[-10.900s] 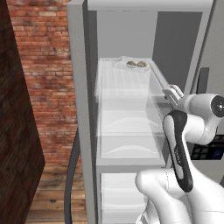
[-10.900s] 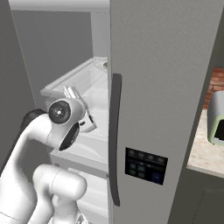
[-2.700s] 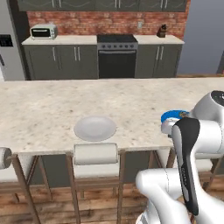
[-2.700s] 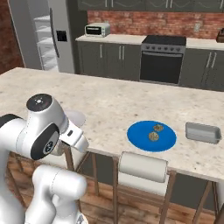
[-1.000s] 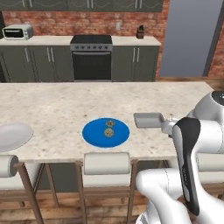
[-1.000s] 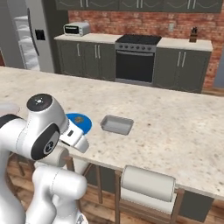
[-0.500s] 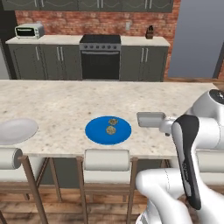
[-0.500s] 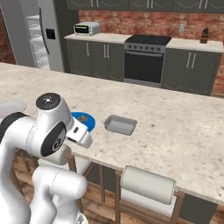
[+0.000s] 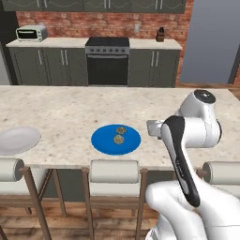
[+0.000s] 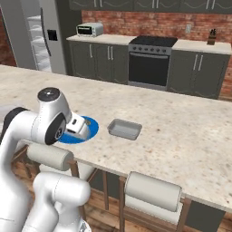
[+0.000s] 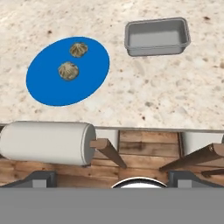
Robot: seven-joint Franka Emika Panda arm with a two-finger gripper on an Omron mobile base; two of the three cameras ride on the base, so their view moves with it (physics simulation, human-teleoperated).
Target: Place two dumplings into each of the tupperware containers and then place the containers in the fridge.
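We record the following on the speckled stone surface [image 9: 61,112].

Item: blue plate [image 11: 68,71], round and flat, near the front edge of the surface. It carries two dumplings [image 11: 68,70], small brownish speckled lumps lying close together but apart, both toward the middle of the plate. We see the same pair in the left base view [image 9: 118,138].

Item: tupperware container [image 11: 157,36], one grey rectangular tray with a raised rim, standing on the surface just beside the blue plate without touching it. Its inside is bare. The right base view shows it [image 10: 124,129] to the right of the plate, farther from the arm.

Item: white plate [image 9: 18,140], round, at the left end of the surface, well apart from the blue plate.

Item: fingers [image 11: 33,179], two dark tips at the bottom of the hand view, spread wide with nothing between them, hanging over the stools in front of the surface.

Item: padded stool [image 11: 46,142], white cushion on wooden legs, under the front edge below the blue plate.

Item: fridge [image 10: 38,38], tall and grey, standing in the far left corner with white shelves showing.

Item: black oven [image 9: 107,61] among dark cabinets at the back wall; toaster oven [image 9: 31,33] on the back counter.
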